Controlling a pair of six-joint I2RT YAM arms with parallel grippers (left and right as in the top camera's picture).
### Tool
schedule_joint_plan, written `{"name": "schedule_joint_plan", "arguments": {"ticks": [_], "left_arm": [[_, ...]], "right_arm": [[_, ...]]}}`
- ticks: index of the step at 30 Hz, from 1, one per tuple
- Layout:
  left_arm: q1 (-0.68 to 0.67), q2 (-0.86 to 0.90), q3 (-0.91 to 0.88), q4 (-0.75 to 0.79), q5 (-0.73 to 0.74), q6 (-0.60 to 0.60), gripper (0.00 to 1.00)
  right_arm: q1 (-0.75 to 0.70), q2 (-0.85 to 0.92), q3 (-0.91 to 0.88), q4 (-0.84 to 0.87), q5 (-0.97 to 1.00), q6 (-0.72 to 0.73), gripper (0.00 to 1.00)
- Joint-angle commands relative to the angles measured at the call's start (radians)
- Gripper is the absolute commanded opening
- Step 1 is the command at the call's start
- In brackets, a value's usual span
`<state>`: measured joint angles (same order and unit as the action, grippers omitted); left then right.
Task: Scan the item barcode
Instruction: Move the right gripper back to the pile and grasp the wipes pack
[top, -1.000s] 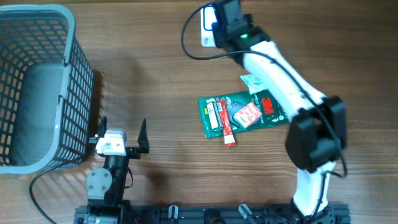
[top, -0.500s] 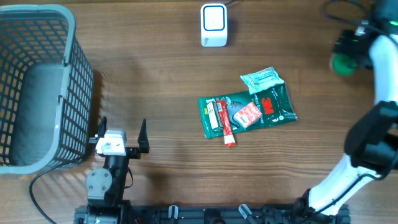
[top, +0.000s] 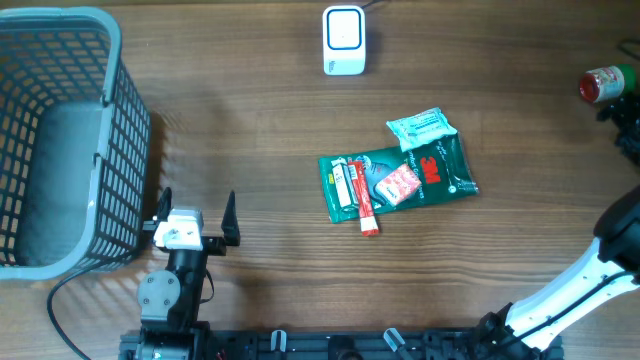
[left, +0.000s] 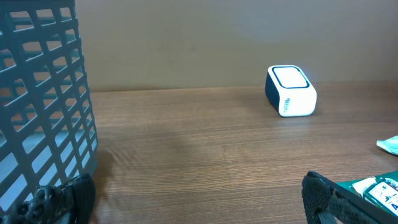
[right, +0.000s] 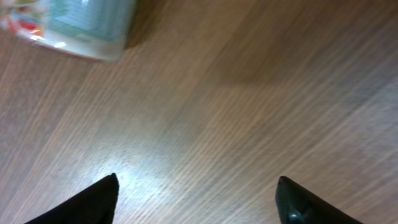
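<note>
My right gripper (right: 196, 186) hangs spread and empty over the wooden worktop (right: 249, 93); my left gripper (top: 197, 210) is spread too. The small green-capped, green-labelled bottle (top: 600, 85) lies at the far right edge. It looks light, rigid and apt to roll, so I'd pinch across its body.

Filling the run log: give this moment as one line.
left gripper open, empty | right gripper open, empty | scanner standing alone | green package lying flat, ungripped | green-capped container at right edge

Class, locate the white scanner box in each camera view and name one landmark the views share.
Overhead: white scanner, top centre.
Left wrist: white scanner right of centre, mid-height.
Right wrist: not in it.
Shared landmark: grey basket, left side in overhead and left wrist.
</note>
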<state>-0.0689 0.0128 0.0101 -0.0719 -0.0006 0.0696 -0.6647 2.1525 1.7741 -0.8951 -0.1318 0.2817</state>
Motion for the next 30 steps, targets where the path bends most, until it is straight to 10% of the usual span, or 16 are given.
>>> {"name": "schedule_joint_plan", "arguments": {"ticks": [1,13,20,30], "left_arm": [[0.004,-0.008,-0.005,-0.003,0.015,-0.006,1.00],[0.004,-0.008,-0.005,-0.003,0.015,-0.006,1.00],[0.003,-0.008,-0.005,-0.003,0.015,-0.006,1.00],[0.003,-0.008,-0.005,-0.003,0.015,-0.006,1.00]], "right_arm": [[0.039,0.003,0.009,-0.013,-0.041,0.009,0.90],[0.420,-0.034,0.043,-0.225,-0.364,0.010,0.95],[0.734,-0.034,0.039,-0.180,-0.204,0.103,0.98],[0.803,-0.033,0.011,-0.220,-0.098,0.191,0.84]]}}
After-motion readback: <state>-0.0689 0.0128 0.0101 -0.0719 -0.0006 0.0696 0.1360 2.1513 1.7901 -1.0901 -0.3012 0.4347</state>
